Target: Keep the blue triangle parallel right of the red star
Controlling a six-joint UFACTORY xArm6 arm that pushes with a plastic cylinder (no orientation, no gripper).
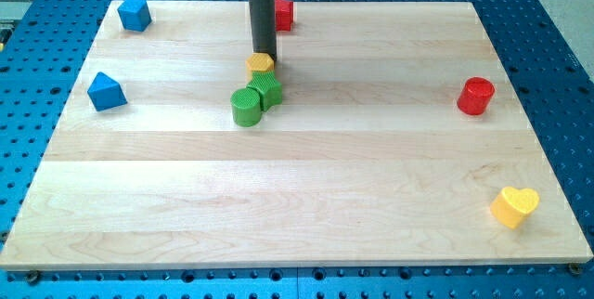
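Here my tip (264, 55) touches yellow block (261, 62)

A lab bench: wooden board (297, 197) on a blue perforated metal table (557, 30).

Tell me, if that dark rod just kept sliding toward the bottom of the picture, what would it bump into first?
Probably the yellow block: my tip sits right at its upper edge. Just behind it lie two green blocks, so all three would likely get shoved together.

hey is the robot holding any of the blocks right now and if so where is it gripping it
Nothing is held. The arm ends in a plain rod; my tip sits at the yellow block, just above the two green blocks, and can only push.
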